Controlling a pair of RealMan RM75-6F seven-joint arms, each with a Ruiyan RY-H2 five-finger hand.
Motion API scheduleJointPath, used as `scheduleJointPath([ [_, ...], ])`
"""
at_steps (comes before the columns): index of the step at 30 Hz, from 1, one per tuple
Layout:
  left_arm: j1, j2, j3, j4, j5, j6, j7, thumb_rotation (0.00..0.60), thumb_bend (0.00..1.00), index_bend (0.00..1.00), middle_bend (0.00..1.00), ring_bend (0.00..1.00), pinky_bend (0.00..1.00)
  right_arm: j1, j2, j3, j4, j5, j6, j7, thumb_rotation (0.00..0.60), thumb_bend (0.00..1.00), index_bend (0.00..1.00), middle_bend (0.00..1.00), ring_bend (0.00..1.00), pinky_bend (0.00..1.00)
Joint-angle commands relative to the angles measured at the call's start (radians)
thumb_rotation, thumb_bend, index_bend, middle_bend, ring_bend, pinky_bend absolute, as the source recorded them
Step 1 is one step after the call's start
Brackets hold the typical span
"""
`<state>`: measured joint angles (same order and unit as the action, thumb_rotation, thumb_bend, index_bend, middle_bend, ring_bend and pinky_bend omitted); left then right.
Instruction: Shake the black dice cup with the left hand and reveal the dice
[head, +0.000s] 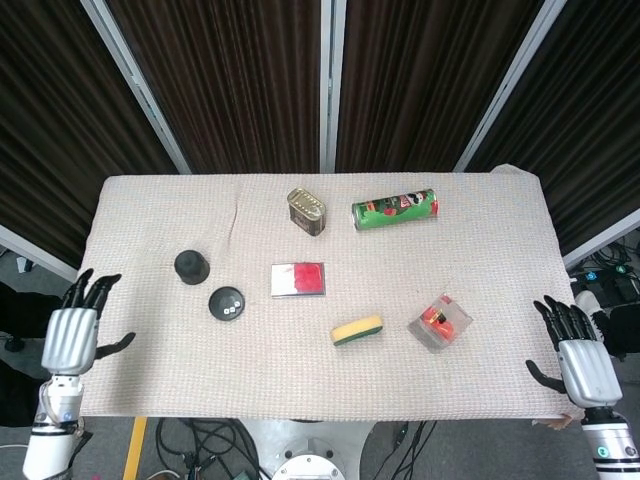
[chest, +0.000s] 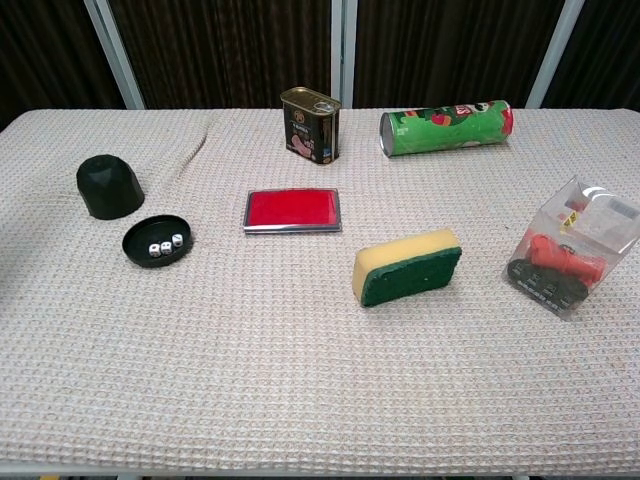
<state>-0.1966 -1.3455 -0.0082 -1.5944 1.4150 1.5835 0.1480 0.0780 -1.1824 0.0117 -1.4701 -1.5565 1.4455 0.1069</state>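
Note:
The black dice cup (head: 190, 266) (chest: 108, 187) stands mouth down on the cloth at the left. Just beside it lies its black round base (head: 227, 302) (chest: 158, 242) with three white dice (chest: 165, 245) showing. My left hand (head: 72, 335) hangs open off the table's left edge, well away from the cup, fingers spread and holding nothing. At the front right corner my right hand (head: 578, 358) is open too. The chest view shows neither hand.
A red flat tin (head: 298, 279) lies mid-table. A brown can (head: 307, 211) and a green tube (head: 395, 209) on its side sit at the back. A yellow-green sponge (head: 357, 330) and a clear box with red contents (head: 440, 322) are at the front right.

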Motion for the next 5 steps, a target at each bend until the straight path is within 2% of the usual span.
scheduleJointPath([
  [1,0.048,0.017,0.033,0.008,0.006,0.022,-0.006,0.6,0.06,0.15,0.17,0.05,0.17,-0.002,0.0,-0.005,-0.004,-0.006,0.002,-0.005,0.6,0.15,0.0,0.0,0.0,0.0],
  [5,0.082,0.022,0.039,0.029,0.006,0.037,-0.039,0.6,0.06,0.15,0.17,0.05,0.17,-0.001,-0.003,-0.006,0.0,-0.005,0.0,-0.008,0.6,0.15,0.0,0.0,0.0,0.0],
])
